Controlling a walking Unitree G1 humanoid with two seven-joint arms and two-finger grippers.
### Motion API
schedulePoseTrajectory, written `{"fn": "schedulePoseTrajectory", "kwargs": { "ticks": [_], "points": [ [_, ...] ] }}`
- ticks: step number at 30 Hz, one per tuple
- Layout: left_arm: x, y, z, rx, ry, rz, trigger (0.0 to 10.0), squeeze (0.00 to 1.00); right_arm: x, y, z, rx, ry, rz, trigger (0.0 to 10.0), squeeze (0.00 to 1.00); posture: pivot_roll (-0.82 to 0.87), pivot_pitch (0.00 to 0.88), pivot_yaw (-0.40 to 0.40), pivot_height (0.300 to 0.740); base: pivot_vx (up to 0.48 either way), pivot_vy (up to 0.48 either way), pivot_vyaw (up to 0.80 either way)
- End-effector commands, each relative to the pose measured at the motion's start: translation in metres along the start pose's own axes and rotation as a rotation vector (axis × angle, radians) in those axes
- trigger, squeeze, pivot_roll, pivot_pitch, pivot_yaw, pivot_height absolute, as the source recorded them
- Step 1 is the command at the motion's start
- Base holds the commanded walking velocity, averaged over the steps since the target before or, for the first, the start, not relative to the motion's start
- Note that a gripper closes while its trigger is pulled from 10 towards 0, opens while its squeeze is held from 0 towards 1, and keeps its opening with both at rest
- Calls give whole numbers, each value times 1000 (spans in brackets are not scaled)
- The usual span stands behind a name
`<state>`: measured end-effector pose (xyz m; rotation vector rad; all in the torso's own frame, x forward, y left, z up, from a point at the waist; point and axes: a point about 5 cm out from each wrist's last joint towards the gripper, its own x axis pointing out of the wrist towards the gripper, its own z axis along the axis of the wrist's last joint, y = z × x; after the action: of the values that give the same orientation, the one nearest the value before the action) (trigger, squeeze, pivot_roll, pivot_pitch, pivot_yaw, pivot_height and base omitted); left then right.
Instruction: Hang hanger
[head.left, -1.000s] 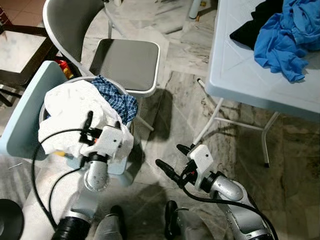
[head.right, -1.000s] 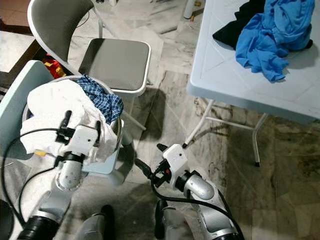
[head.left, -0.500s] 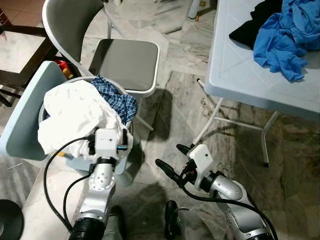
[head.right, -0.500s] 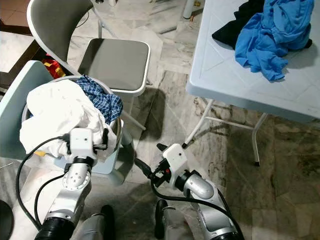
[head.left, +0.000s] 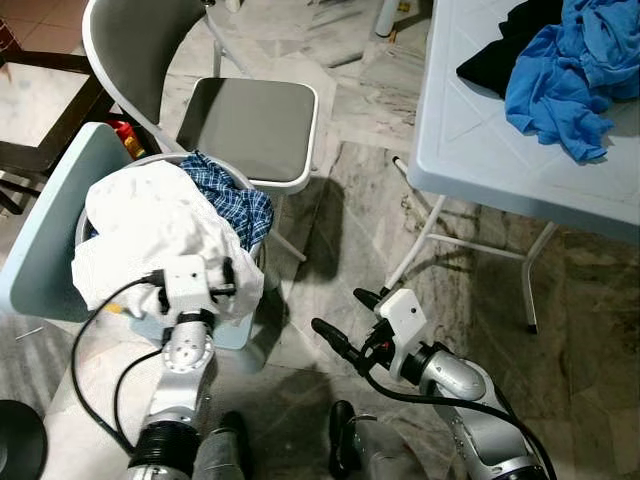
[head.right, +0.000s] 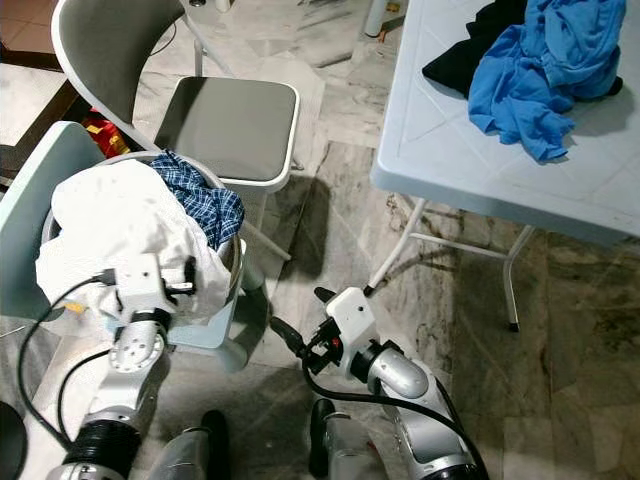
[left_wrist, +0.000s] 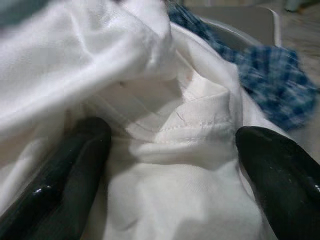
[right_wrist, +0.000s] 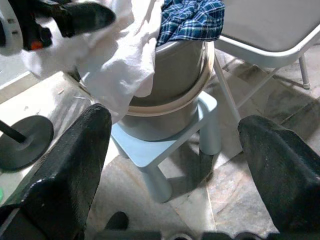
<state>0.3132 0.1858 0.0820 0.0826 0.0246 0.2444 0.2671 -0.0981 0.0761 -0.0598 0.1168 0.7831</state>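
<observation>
Reaching stage, no hanger in sight: left gripper (left_wrist: 170, 150), jaws wide, presses into the crumpled white cotton garment (head.left: 150, 225); closing comes next; right gripper (head.left: 340, 320) beside it gapes empty

Probably home: laundry basket (head.left: 245, 262), marble floor (head.left: 350, 210)

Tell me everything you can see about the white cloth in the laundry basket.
The white cloth is a crumpled, thin woven garment with a stitched seam, heaped over the round basket and spilling down its side. A blue checked cloth lies against it. The left gripper is open, its fingers pressed into the folds on either side of the seam.
</observation>
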Motion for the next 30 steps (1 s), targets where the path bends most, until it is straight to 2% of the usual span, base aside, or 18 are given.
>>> {"fn": "schedulePoseTrajectory", "kwargs": {
  "ticks": [1, 5, 8, 13, 18, 23, 27, 29, 30],
  "points": [
    [-1, 9, 2, 17, -25, 46, 10000, 0, -5, 0, -7, 8, 22, -5, 10000, 0, -122, 315, -86, 740, 0, 0, 0],
    [2, 28, 15, 40, -94, 130, 10000, 0, -4, 1, -8, 8, 23, 0, 10000, 0, -117, 314, -88, 740, 0, 0, 0],
    [4, 37, 23, 76, -132, 152, 10000, 0, -3, 1, -8, 8, 24, 5, 10000, 0, -110, 314, -90, 740, 0, 0, 0],
    [3, 43, 24, 104, -140, 191, 10000, 0, -2, 2, -8, 7, 27, 11, 10000, 0, -104, 315, -92, 740, 0, 0, 0],
    [0, 57, 14, 125, -83, 279, 10000, 0, -2, 2, -9, 7, 28, 12, 10000, 0, -108, 315, -90, 740, 0, 0, 0],
    [-2, 74, 14, 184, -88, 361, 10000, 0, -4, 1, -10, 6, 31, 5, 10000, 0, -113, 315, -90, 740, 0, 0, 0],
    [-5, 98, 18, 246, -104, 453, 10000, 0, -4, 1, -10, 4, 34, 5, 10000, 0, -112, 313, -92, 740, 0, 0, 0],
    [-6, 99, 17, 264, -97, 461, 10000, 0, -4, 1, -10, 4, 34, 8, 10000, 0, -108, 312, -93, 740, 0, 0, 0],
    [-5, 94, 15, 260, -94, 436, 10000, 0, -4, 1, -10, 4, 34, 10, 10000, 0, -108, 312, -93, 740, 0, 0, 0]
  ]
}}
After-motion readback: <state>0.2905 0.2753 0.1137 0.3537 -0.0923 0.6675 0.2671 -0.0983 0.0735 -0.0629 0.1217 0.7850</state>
